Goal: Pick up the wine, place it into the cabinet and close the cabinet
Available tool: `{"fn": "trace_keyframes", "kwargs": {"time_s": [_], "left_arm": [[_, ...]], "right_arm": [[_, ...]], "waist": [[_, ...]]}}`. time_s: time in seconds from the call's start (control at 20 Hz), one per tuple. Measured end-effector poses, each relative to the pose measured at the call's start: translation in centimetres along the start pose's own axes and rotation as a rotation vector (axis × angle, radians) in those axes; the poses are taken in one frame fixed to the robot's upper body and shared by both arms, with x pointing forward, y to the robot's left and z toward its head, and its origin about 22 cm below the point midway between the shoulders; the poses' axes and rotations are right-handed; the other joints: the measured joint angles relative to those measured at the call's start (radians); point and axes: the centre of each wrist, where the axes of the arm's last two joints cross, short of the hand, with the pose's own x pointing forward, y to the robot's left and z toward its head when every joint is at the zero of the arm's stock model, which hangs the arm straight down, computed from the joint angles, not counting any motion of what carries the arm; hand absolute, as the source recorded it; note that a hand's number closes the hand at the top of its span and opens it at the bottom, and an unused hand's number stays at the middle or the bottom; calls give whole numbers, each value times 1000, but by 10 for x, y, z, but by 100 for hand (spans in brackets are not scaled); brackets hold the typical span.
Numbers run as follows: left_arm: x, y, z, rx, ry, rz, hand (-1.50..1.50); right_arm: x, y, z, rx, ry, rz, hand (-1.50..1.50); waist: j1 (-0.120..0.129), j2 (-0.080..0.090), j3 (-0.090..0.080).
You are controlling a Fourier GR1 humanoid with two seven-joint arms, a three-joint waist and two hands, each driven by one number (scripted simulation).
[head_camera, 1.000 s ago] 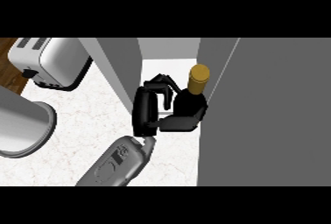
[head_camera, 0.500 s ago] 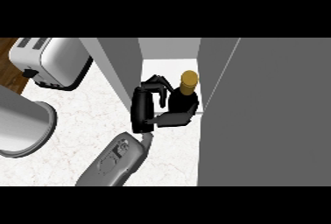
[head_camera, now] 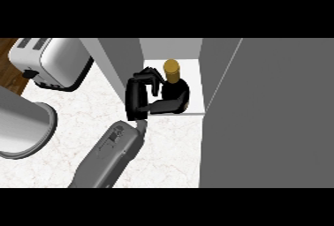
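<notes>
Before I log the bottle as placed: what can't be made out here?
- Wine bottle: the head view looks down on it, so its base and whether it rests on the cabinet floor stay hidden; the hand and its fingers cover its side.
- Other hand: not in view.
- Cabinet door: cut by the right edge.

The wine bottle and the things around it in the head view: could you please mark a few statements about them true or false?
1. The hand has its fingers curled round the wine bottle. True.
2. The wine bottle lies flat on the counter beside the toaster. False: it stands upright on the white floor of the cabinet.
3. The toaster sits at the view's upper left. True.
4. The bottle's cap is red. False: it is golden yellow.
5. Two hands show in the view. False: only one forearm and hand show.
</notes>
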Motion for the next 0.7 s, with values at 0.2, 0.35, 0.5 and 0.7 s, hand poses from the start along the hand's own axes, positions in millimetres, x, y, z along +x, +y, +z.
{"fn": "trace_keyframes", "kwargs": {"time_s": [0.2, 0.35, 0.5, 0.7], "left_arm": [[-5, 0, -4, -10, 23, 12, 150], [-7, 5, -15, -5, 43, 17, 150], [-7, 3, -30, -5, 57, 5, 150], [-11, 1, -38, -5, 72, -25, 150]], "right_arm": [[0, -3, 0, -10, -1, 5, -150], [-3, 0, 4, 0, 2, -8, -150], [-1, 3, -1, 11, 1, -24, -150], [-2, 4, 0, 10, 2, -30, -150]], "waist": [[-1, 0, 0], [-3, 0, 0], [-5, 1, 0], [-6, 1, 0]]}}
